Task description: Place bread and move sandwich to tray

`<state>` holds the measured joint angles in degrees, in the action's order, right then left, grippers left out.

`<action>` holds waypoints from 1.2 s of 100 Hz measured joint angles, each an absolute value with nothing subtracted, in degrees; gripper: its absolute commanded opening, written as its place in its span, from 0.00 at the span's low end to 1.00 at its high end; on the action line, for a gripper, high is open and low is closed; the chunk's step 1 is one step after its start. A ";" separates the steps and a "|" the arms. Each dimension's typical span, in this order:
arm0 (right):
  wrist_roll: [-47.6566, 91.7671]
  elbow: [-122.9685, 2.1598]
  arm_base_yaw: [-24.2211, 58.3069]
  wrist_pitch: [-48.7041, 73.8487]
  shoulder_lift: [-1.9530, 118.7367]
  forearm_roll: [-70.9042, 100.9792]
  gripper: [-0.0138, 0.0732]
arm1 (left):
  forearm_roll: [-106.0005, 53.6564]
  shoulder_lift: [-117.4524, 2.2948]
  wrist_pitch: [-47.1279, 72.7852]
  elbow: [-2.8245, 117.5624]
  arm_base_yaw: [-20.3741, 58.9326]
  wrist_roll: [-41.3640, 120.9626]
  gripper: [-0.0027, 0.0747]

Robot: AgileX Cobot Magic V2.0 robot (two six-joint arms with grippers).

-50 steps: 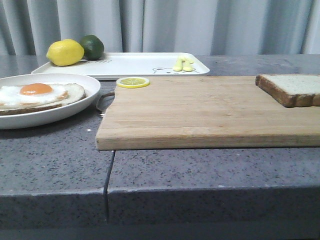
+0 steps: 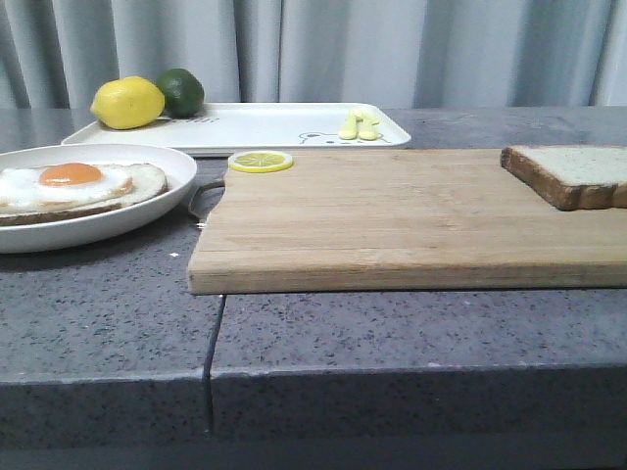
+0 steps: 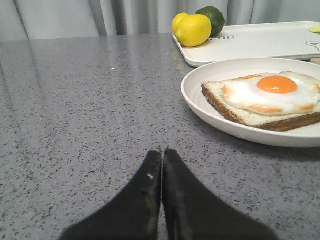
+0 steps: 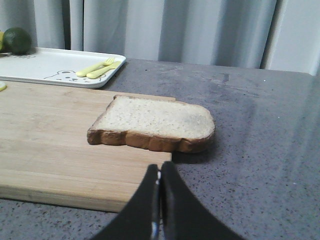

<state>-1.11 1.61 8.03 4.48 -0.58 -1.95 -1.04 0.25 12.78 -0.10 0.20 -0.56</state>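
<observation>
From the front, no arm shows; the sandwich [image 2: 78,186], a fried egg on a brown-crusted slice, lies on a round white plate [image 2: 147,217] at the left of the grey counter [image 2: 392,333], the plate's left part cut off by the frame; the wooden cutting board [image 2: 392,220] lies just beside the plate, a lemon slice [image 2: 261,161] at its far left corner; the bread [image 2: 570,174] rests on the board's far right, its right side cut off by the frame; behind stands the tray [image 2: 265,127], bearing a lemon [image 2: 127,103], a lime [image 2: 181,91] partly hidden behind it, and small yellow cutlery [image 2: 359,125] too small to make out clearly. In the left wrist view the left gripper [image 3: 162,152] has its fingers pressed together on nothing, low over bare counter, apart from the plate; the plate's right side is cut off. In the right wrist view the right gripper [image 4: 159,167] likewise has its fingers closed and empty, near the bread's near crust; the bread overhangs the board's edge slightly, though how far is hard to tell.
</observation>
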 measured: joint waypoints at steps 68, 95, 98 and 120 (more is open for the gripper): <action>-1.11 1.61 8.03 1.56 -0.58 1.58 0.08 | -2.38 0.25 3.52 0.00 0.20 -0.56 0.01; -1.11 -9.24 8.03 10.86 0.50 4.33 0.08 | -6.85 0.25 6.84 7.40 0.20 -0.56 0.01; -1.11 -11.12 8.03 13.46 1.36 4.33 0.08 | -7.78 0.25 8.16 9.17 0.20 -0.56 0.01; -1.11 -26.07 8.03 28.40 12.17 4.33 0.08 | -10.34 -8.70 26.53 23.31 0.20 -0.65 0.01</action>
<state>-1.11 -26.07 8.03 28.40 12.17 4.33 -10.34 -8.70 26.53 23.31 0.20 -0.65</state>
